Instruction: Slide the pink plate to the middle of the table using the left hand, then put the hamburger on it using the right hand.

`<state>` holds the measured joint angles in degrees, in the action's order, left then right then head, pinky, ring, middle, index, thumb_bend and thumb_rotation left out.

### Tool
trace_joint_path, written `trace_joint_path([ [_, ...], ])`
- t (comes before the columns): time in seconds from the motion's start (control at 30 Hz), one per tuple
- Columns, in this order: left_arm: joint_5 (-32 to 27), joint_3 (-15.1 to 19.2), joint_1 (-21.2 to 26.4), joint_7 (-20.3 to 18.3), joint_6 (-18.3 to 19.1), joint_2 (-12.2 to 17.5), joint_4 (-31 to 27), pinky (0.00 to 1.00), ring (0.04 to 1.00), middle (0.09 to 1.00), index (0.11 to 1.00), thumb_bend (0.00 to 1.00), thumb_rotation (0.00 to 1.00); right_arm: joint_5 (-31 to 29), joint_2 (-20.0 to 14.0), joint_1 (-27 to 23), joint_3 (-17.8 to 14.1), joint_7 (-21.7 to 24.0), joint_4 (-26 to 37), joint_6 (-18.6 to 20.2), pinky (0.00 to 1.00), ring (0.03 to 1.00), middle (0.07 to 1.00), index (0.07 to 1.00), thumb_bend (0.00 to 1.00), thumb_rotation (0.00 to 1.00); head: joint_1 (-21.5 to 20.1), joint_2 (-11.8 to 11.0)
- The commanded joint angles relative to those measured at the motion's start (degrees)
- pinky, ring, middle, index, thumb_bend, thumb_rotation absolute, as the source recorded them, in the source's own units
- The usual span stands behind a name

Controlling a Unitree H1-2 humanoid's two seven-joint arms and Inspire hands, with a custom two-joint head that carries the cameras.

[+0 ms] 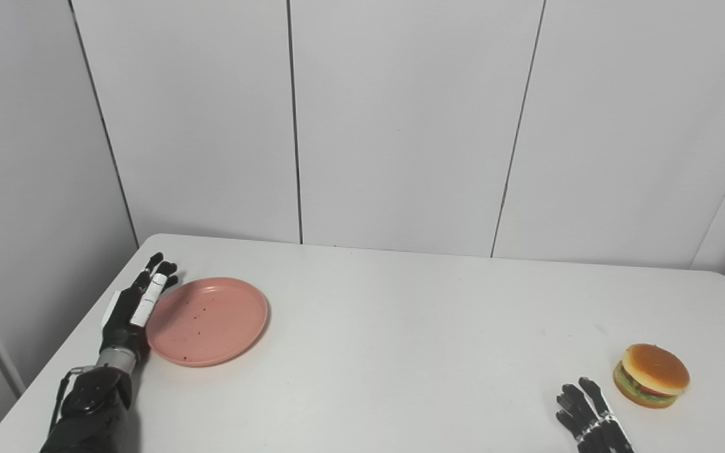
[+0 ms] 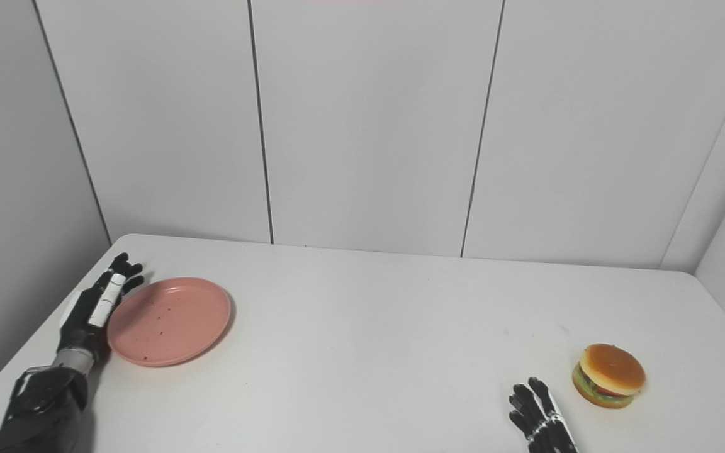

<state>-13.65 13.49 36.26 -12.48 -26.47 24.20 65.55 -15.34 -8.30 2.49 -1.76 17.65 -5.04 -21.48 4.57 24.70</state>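
The pink plate (image 1: 206, 319) lies flat on the white table (image 1: 400, 327) near its left side. My left hand (image 1: 134, 308) is open, fingers stretched out along the plate's left rim, touching or nearly touching it. The hamburger (image 1: 651, 375) sits upright near the table's right front. My right hand (image 1: 591, 418) rests low at the bottom edge, just left of the hamburger and apart from it, fingers spread and open; most of it is cut off by the frame.
White wall panels (image 1: 400, 126) stand right behind the table's far edge. The table's left edge runs close beside my left arm (image 1: 89, 409). Bare tabletop stretches between the plate and the hamburger.
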Motion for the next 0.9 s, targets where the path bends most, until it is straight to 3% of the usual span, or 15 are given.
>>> trace_joint_path([
  [0.0, -0.2, -0.6, 2.8, -1.8, 0.1, -0.6, -2.3, 0.76, 0.883, 0.884, 0.925, 0.88, 0.79, 0.6, 0.0, -2.3, 0.1, -1.5, -3.2, 5.4, 0.94, 0.935, 0.930, 0.958, 0.88, 0.89, 0.0, 0.1],
  [0.4, -0.6, -0.8, 2.3, -2.5, 3.0, -2.6, -6.4, 0.77, 0.886, 0.886, 0.905, 0.96, 0.75, 0.9, -0.2, -2.1, 0.6, -2.1, -2.4, 6.0, 0.94, 0.936, 0.932, 0.960, 0.90, 0.89, -0.2, 0.3],
  [0.73, 2.2, -3.2, 1.2, -0.1, 4.9, -5.0, -10.4, 0.75, 0.878, 0.886, 0.900, 0.93, 0.79, 0.8, -0.4, -2.0, 0.6, -1.9, -2.0, 5.9, 0.94, 0.933, 0.932, 0.961, 0.90, 0.90, -0.4, 0.6],
  [0.87, 2.3, -4.0, 0.4, 0.2, 7.7, -6.7, -13.6, 0.78, 0.887, 0.894, 0.911, 0.95, 0.80, 0.8, -0.4, -1.8, 0.6, -2.0, -1.7, 6.2, 0.94, 0.929, 0.929, 0.956, 0.89, 0.90, -0.5, 0.9],
])
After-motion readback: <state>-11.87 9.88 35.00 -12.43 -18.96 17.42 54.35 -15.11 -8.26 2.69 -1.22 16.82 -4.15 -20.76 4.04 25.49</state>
